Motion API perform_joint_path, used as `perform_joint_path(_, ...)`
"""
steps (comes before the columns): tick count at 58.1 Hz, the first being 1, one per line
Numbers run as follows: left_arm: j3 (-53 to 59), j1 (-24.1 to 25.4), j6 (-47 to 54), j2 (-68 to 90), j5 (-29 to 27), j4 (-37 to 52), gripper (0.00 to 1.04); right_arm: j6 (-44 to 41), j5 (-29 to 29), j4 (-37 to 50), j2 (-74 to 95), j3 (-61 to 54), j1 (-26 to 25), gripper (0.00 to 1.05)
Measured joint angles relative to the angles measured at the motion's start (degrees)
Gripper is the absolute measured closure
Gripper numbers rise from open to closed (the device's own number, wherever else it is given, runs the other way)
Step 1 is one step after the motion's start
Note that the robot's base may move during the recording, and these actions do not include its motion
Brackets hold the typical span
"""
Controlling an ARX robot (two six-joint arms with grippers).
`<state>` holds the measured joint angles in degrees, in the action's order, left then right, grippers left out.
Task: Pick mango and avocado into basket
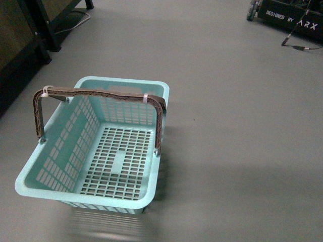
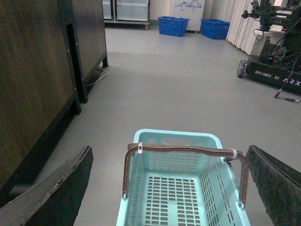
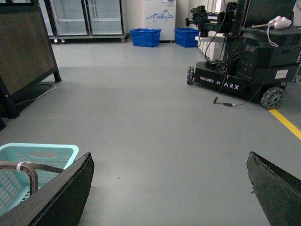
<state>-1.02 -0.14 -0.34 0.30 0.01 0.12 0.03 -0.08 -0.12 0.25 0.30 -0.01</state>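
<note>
The pale mint-teal basket (image 1: 60,166) stands on the grey floor at the left of the front view, its brown handles (image 1: 101,94) upright and bound by white zip ties; nothing lies inside it. Mango and avocado are out of view. My left gripper (image 2: 171,186) hangs open above the basket (image 2: 209,188), which shows between its spread fingers (image 2: 56,188). My right gripper (image 3: 171,186) is open over bare floor, with a corner of the basket (image 3: 42,153) beside one finger. Neither arm shows in the front view.
A dark wooden cabinet on black legs (image 1: 20,35) stands at the left. Another black wheeled ARX robot base (image 3: 240,61) with trailing cables stands far right. Blue crates (image 3: 146,36) and glass-door fridges (image 3: 87,19) line the back wall. A yellow floor line (image 3: 287,123) runs at right.
</note>
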Motion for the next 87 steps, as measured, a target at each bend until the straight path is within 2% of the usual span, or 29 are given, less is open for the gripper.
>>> perform_joint_path(3, 0.0, 0.0, 0.0, 0.0, 0.0, 0.0, 0.08, 0.0, 0.0, 0.0, 0.0, 0.0, 0.0, 0.08)
perform_joint_path(82, 0.0, 0.0, 0.0, 0.0, 0.0, 0.0, 0.07, 0.0, 0.0, 0.0, 0.0, 0.0, 0.0, 0.08)
perform_joint_path(83, 0.0, -0.2, -0.2, 0.1, -1.0, 0.1, 0.07, 0.0, 0.0, 0.0, 0.0, 0.0, 0.0, 0.08)
perform_joint_path(87, 0.1, -4.8, -3.2, 1.8, -14.9, 4.6, 0.07, 0.0, 0.0, 0.0, 0.0, 0.0, 0.0, 0.08)
